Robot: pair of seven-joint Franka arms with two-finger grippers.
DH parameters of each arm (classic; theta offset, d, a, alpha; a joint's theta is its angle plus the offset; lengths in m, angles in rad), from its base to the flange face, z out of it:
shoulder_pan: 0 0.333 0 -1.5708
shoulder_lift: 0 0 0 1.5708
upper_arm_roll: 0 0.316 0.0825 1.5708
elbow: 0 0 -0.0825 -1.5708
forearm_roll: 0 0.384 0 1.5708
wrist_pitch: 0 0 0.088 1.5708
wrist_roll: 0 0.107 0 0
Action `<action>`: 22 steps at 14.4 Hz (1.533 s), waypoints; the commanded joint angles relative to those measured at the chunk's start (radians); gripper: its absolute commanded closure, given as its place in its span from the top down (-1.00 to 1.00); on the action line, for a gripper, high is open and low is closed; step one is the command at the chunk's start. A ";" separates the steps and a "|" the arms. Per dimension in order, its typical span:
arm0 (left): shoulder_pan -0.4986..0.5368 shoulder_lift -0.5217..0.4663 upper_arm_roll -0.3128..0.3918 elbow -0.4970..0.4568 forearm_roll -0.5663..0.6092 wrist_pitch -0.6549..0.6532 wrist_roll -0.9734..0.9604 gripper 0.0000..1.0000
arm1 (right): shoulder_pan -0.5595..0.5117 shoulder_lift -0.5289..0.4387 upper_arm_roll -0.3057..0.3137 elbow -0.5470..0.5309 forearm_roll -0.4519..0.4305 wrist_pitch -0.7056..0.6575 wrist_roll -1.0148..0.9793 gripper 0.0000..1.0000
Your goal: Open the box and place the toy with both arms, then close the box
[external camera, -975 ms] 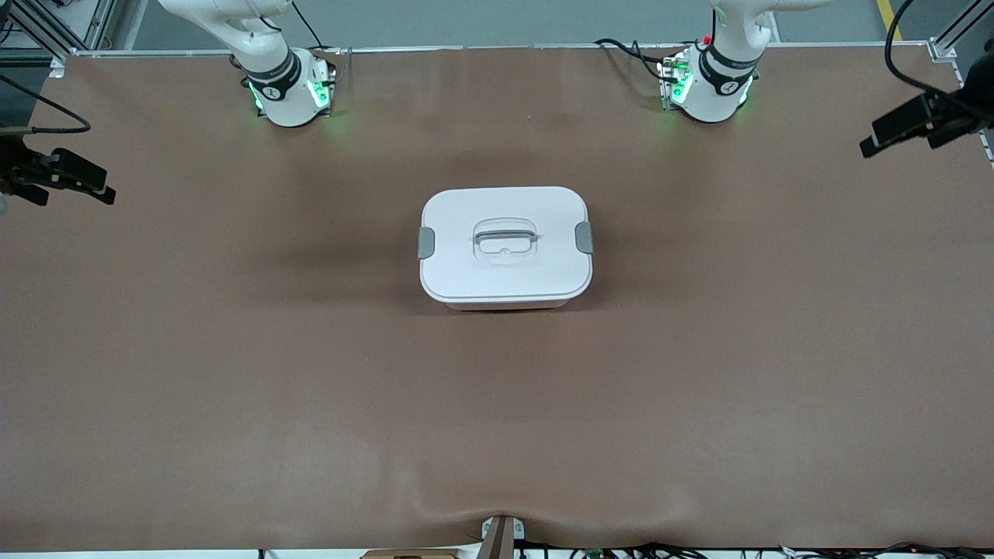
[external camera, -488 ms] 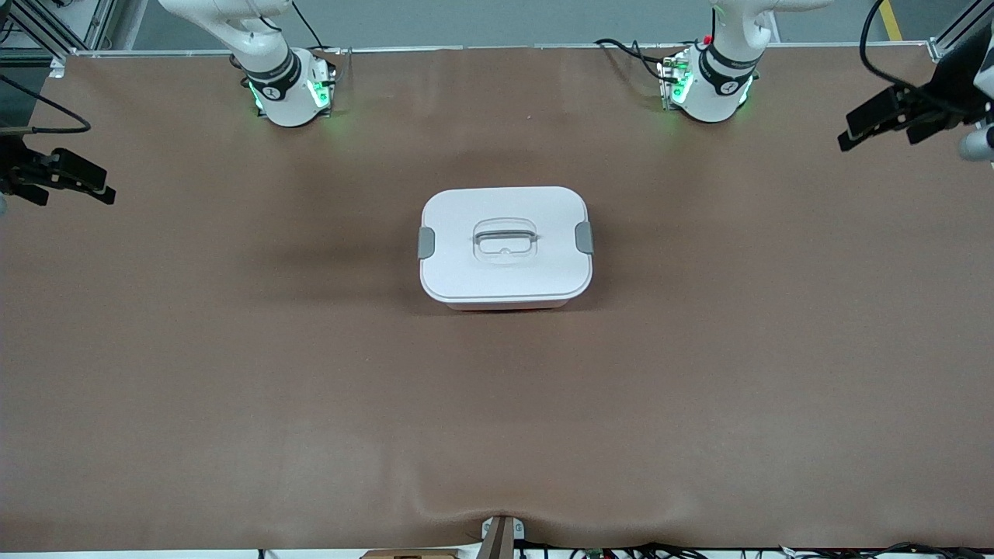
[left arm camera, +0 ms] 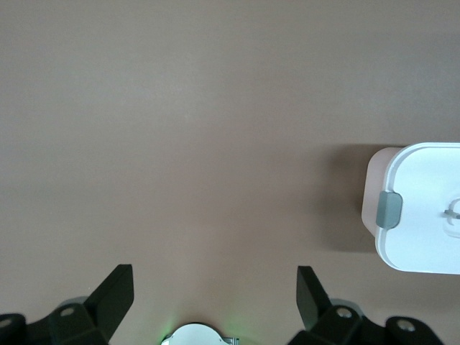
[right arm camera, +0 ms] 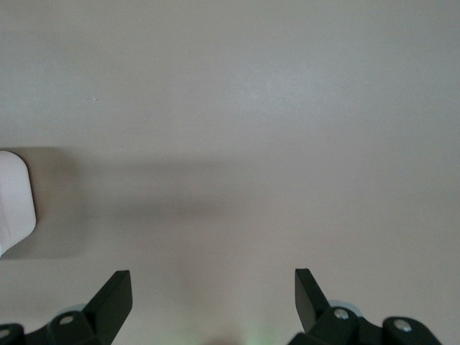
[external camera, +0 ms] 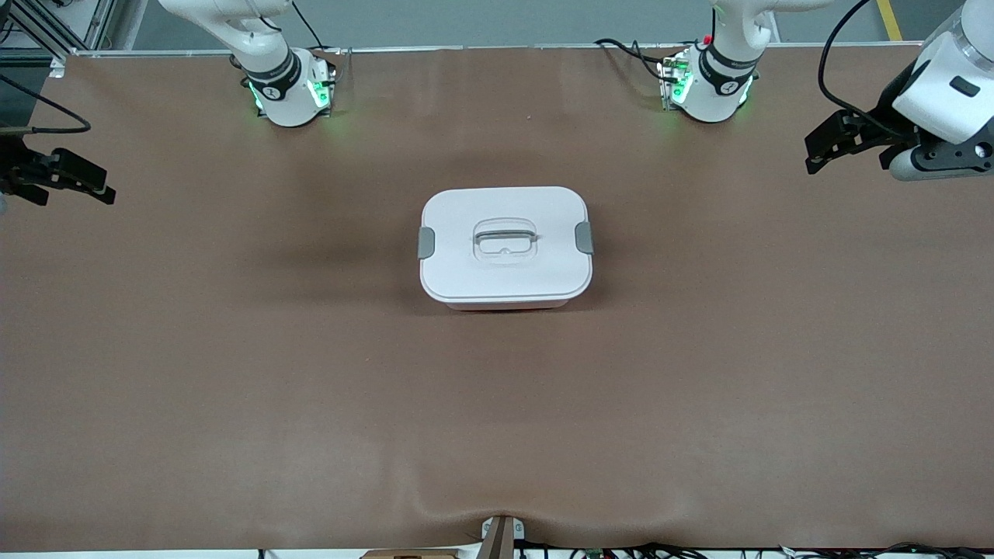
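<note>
Lidded box (external camera: 505,247) at mid-counter (external camera: 233,388), both grey side clips (external camera: 426,242) latched; no toy visible. Rigid, smooth, probably light plastic: release the clips, then lift by the recessed handle (external camera: 505,236). Left gripper (external camera: 828,147) and right gripper (external camera: 74,180) hover over opposite counter ends, fingers spread, empty.

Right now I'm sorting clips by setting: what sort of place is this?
Likely a robotics lab bench: two arm bases bolted to a brown-covered table, loose cables along its edges, and one closed box mid-table. The left gripper and right gripper hang open over the table's ends.
</note>
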 commanded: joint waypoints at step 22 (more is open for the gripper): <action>0.014 -0.020 0.035 -0.029 0.014 0.042 0.101 1.00 | -0.004 0.011 0.005 0.023 -0.009 -0.015 0.001 1.00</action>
